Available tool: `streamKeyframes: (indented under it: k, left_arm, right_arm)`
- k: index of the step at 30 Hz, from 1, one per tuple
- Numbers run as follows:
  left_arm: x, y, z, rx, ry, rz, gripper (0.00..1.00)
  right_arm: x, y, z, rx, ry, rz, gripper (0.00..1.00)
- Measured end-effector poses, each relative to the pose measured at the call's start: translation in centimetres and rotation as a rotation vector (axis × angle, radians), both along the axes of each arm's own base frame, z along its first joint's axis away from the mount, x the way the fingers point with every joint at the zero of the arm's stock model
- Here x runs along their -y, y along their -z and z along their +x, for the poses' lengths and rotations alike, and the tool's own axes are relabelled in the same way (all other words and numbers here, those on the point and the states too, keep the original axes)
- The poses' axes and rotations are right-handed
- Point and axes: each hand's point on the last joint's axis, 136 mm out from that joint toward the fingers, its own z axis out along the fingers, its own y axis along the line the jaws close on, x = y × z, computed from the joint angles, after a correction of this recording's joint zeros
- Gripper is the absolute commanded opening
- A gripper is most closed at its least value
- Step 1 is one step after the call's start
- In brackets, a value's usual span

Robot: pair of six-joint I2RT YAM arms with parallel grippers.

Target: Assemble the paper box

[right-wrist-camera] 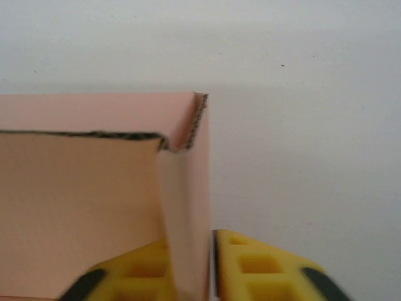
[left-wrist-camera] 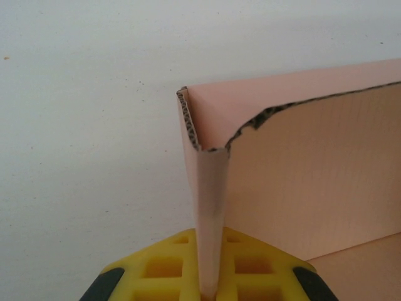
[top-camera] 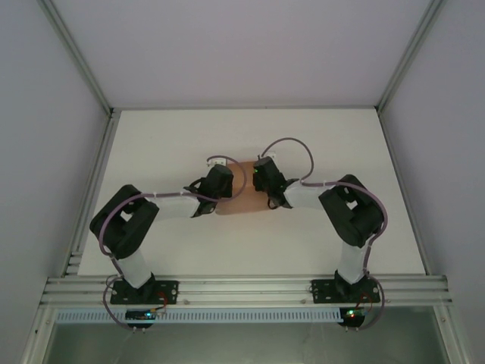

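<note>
The paper box [top-camera: 241,201] is salmon-pink corrugated card, lying mid-table between the two arms with its walls folded up. In the left wrist view an upright side wall of the paper box [left-wrist-camera: 313,182] runs edge-on into my left gripper [left-wrist-camera: 212,279], whose yellow fingers [left-wrist-camera: 166,266] are shut on it. The right wrist view shows the opposite wall of the paper box [right-wrist-camera: 81,200] standing between the yellow fingers [right-wrist-camera: 263,263] of my right gripper [right-wrist-camera: 199,279], not yet pinched, as the fingers are still closing on it. From above, the left gripper [top-camera: 227,188] and right gripper [top-camera: 261,186] are apart, at the left and right sides of the box.
The white table [top-camera: 250,136] stretches behind and to both sides of the box. Aluminium frame posts [top-camera: 95,98] border the table's left and right sides, and a rail [top-camera: 242,288] carries the arm bases at the near edge.
</note>
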Motion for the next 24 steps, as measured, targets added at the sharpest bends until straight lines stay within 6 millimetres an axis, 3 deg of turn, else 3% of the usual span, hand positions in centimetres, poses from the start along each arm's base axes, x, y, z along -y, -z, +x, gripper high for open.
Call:
streamKeyframes:
  k: [5, 16, 24]
  left_arm:
    - [0.0, 0.0, 0.0, 0.001, -0.004, -0.004, 0.00]
    - [-1.2, -0.1, 0.8, -0.028, -0.202, 0.041, 0.00]
    - [-1.7, 0.7, 0.4, -0.057, -0.271, 0.033, 0.00]
  right_arm:
    - [0.1, -0.1, 0.1, 0.010, 0.002, -0.017, 0.00]
    - [0.1, -1.0, 0.2, 0.054, 0.102, -0.103, 0.00]
    - [0.0, -0.2, -0.3, 0.010, 0.152, -0.077, 0.00]
